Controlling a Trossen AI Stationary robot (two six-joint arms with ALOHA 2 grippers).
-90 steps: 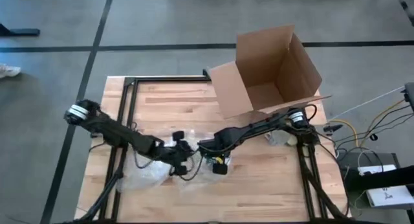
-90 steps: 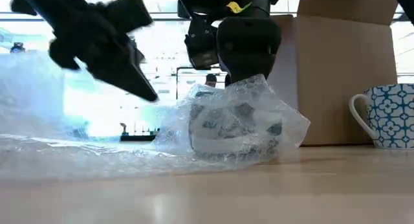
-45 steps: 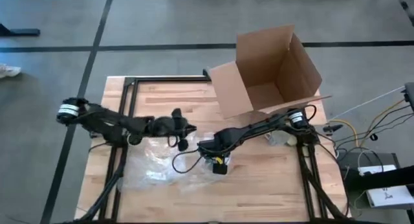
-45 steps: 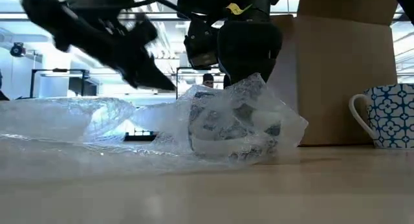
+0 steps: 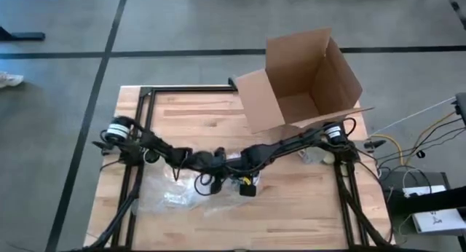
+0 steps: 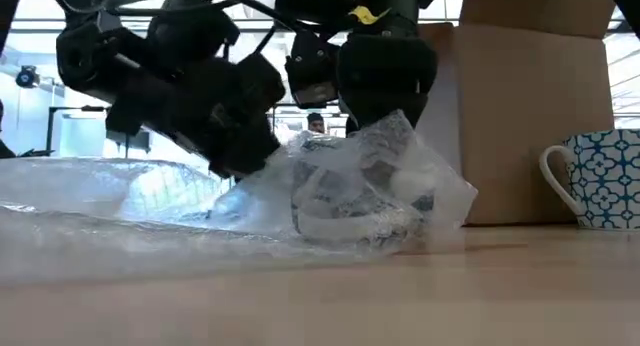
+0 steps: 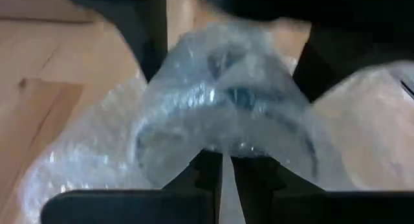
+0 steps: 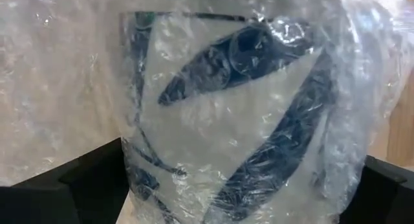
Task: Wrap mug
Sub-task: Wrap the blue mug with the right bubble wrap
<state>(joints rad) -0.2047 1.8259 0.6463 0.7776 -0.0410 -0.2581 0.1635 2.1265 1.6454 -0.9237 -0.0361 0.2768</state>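
Look at the middle of your wooden bench [image 5: 189, 113]. The mug [image 6: 350, 201] lies there on its side, and see-through bubble wrap [image 6: 120, 201] is folded over it. The rest of the wrap spreads flat toward the left arm's side.

Your right claw [image 5: 231, 167] sits on top of the mug. Its two dark fingers [image 8: 77, 179] stand one on each side of the wrapped mug, so it is holding the mug through the wrap. You can see the mug's blue and white pattern under the plastic.

Your left claw [image 5: 217, 159] is right next to the mug and touches the wrap. In its own wrist view its fingers [image 7: 207, 179] look pressed together under the wrap, with only a thin line between them. You cannot tell for sure if they pinch the plastic.

A second blue patterned cup [image 6: 598, 178] stands upright on the bench, near an open cardboard box [image 5: 302, 81]. A person shows far off in the room behind.
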